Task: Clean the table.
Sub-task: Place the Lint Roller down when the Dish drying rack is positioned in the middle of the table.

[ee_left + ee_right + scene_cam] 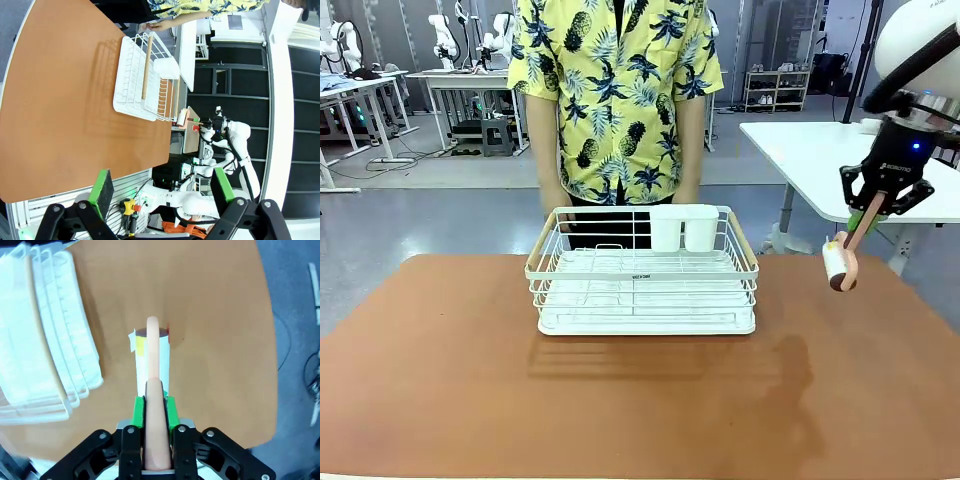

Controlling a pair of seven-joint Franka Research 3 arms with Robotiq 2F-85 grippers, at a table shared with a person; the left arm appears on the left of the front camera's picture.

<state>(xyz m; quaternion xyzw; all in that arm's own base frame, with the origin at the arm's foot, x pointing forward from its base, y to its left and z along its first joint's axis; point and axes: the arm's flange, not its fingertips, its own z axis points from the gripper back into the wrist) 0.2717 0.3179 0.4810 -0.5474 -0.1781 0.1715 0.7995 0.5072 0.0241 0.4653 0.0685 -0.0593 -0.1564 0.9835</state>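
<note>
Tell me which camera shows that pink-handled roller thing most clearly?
The right wrist view: the roller sits close up, its handle clamped in the right hand. The front view shows it small at the right; the left wrist view shows it tiny and far off.

Right pincer [866, 222] grips lint roller [841, 263] above table [440, 380].

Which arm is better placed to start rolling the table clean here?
Right, most likely. The right gripper is shut on the lint roller, held above the table near its right edge beside the wire rack. The left gripper is open, empty and well above the table.
</note>
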